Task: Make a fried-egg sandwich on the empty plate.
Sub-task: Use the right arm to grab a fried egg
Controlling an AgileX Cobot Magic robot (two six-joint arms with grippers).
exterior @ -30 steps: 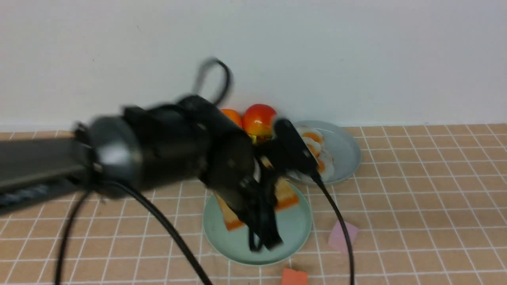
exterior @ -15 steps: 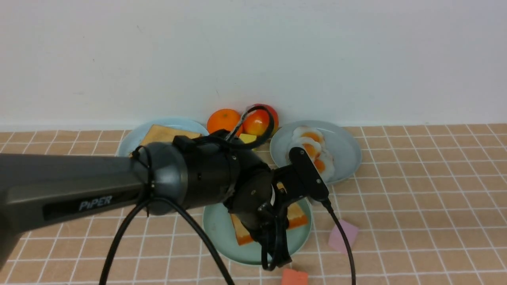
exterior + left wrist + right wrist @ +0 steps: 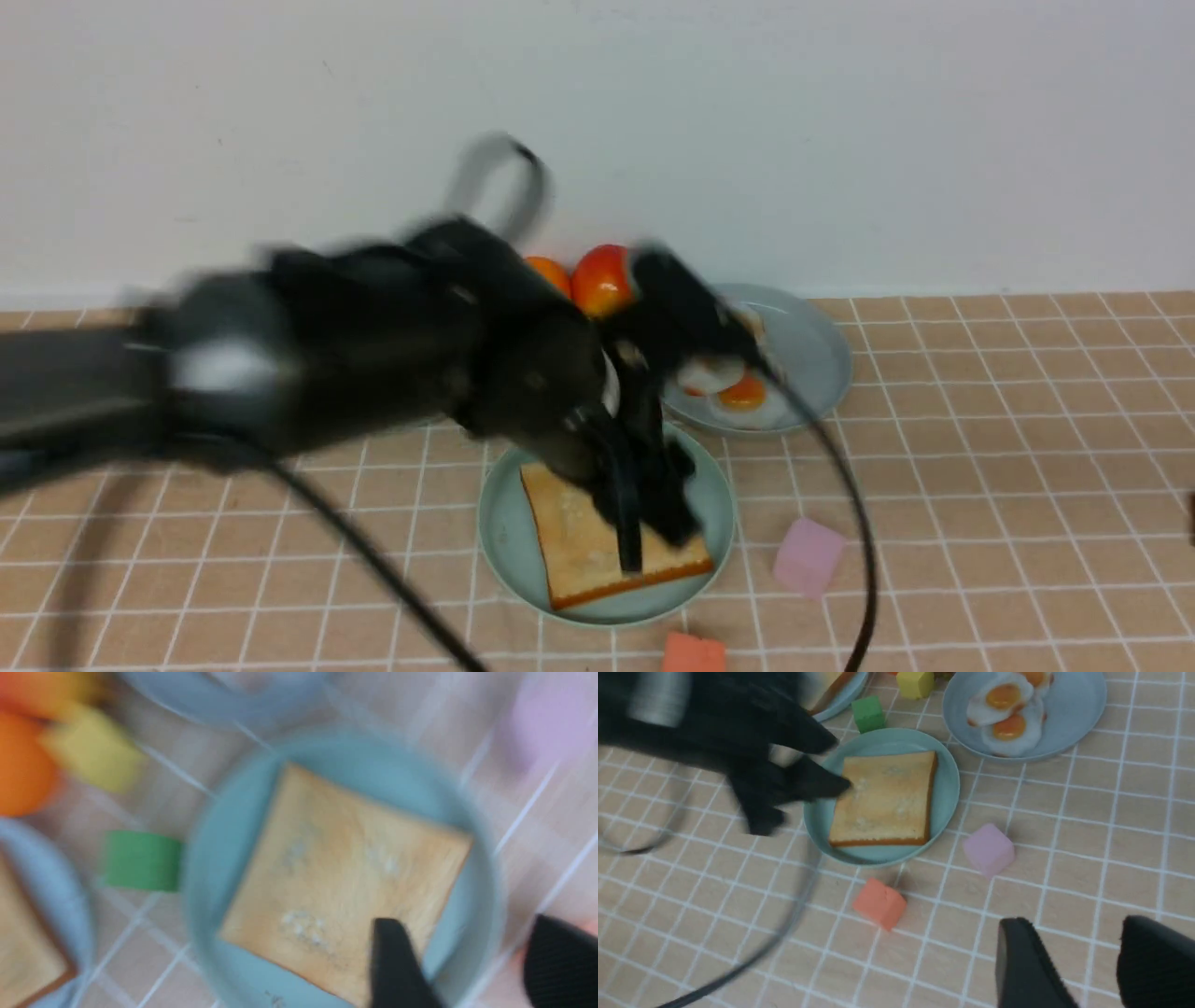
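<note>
Left gripper (image 3: 467, 952) hung with its jaws spread wide and empty, low in the centre of my front view, just over one square golden toast slice (image 3: 574, 537), orange-brown at the crust, which lay flat on the mint-green plate (image 3: 507, 537).

We see one toast slice (image 3: 885, 799) lying flat on the mint-green plate (image 3: 947, 794), with the blurred left gripper (image 3: 839, 765) spread at its edge. The fried eggs (image 3: 1008, 714) sit on a grey-blue plate (image 3: 1080, 718). A pink cube (image 3: 989, 849) and an orange cube (image 3: 879, 903) lie near the mint-green plate. Our right gripper (image 3: 1073, 926) hangs over the tiled cloth (image 3: 1064, 812), jaws apart.
</note>
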